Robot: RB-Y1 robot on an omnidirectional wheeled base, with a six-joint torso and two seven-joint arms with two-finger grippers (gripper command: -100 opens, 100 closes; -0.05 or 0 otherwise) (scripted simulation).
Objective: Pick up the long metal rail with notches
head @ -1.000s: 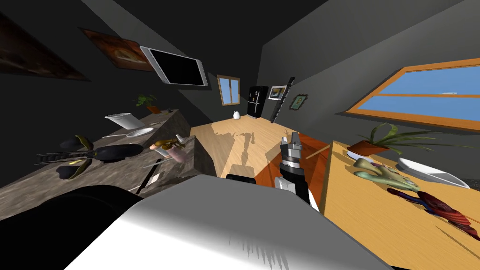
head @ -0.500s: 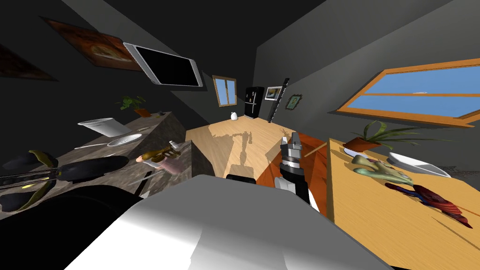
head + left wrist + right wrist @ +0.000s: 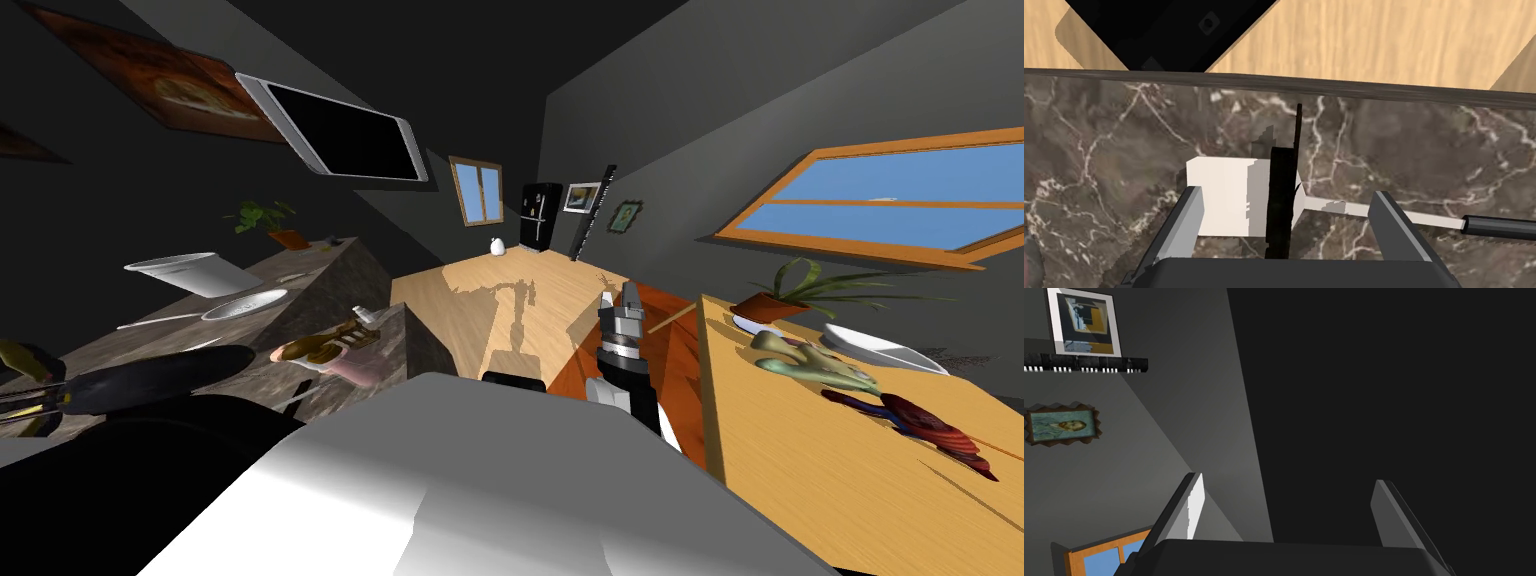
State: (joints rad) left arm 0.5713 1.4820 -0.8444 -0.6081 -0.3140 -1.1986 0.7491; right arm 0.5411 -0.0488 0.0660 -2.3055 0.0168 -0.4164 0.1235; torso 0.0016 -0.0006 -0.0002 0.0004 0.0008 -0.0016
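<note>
Our left gripper [image 3: 1288, 193] hangs released over the marble worktop [image 3: 1124, 150]. The dark rail [image 3: 1283, 170] lies in line between its fingers, across a white-bladed utensil [image 3: 1224, 200] near the worktop's edge. Our right gripper [image 3: 618, 296], also released, is held out ahead.

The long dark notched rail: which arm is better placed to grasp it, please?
Left. The long dark notched rail lies on the brown marble counter at my left, where the left tool hangs open; the right tool hangs open over the wooden floor.
</note>
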